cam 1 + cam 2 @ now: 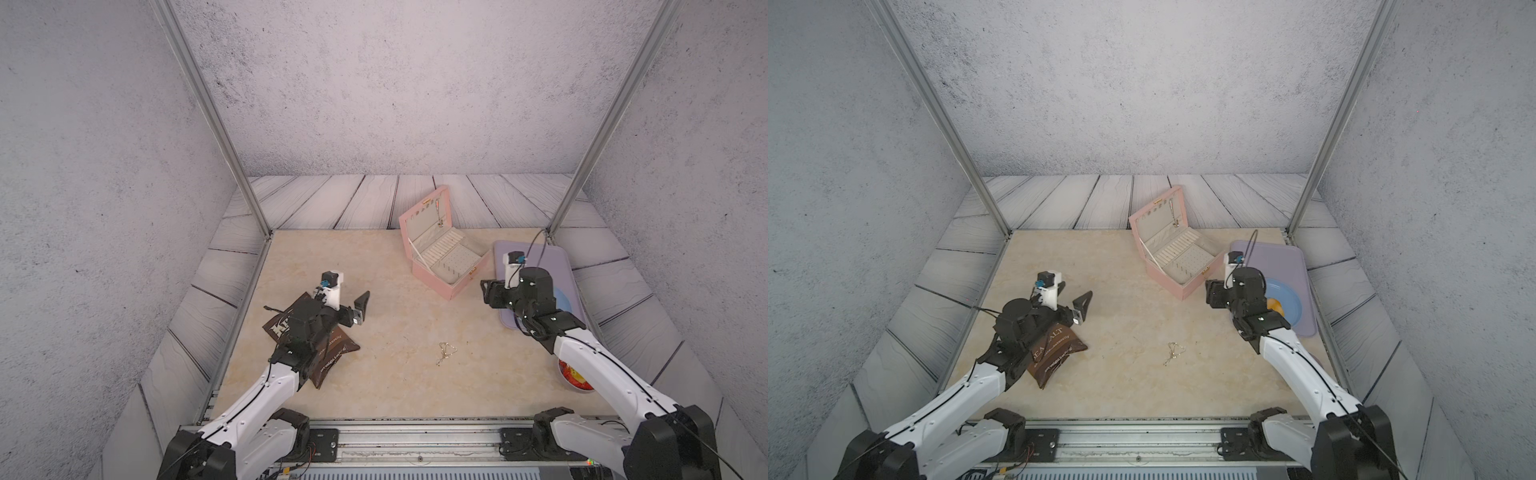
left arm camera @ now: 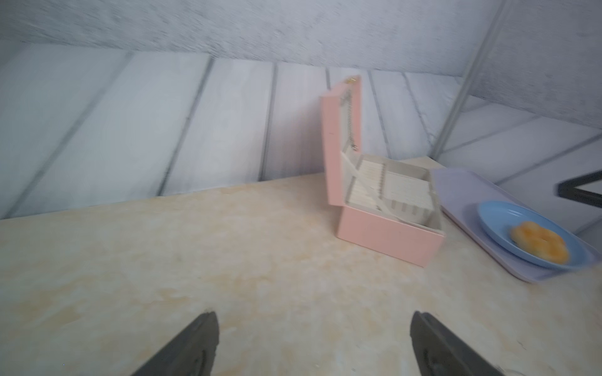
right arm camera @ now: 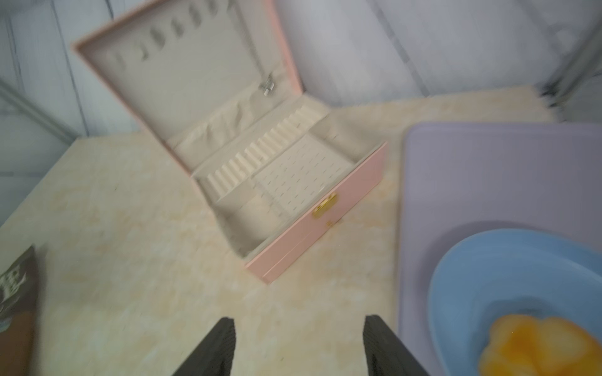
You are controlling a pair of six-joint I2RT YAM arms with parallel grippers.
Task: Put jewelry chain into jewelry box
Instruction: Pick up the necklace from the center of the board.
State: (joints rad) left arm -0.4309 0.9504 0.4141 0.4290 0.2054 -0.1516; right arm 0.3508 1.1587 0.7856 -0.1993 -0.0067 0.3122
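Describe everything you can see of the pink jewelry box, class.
The jewelry box is a pale pink rectangular case, smooth-skinned, standing open on the table, set askew. Its hinged lid stands nearly upright, cream-lined, with a row of hooks; a thin chain hangs from one. Inside are ring rolls, a perforated panel and an empty compartment. A gold clasp sits on the front. No gripper touches it.

This is looking like a lab test cell. Aluminium posts (image 1: 214, 120) and printed walls (image 1: 395, 83) are enclosing the tabletop (image 1: 395, 316).
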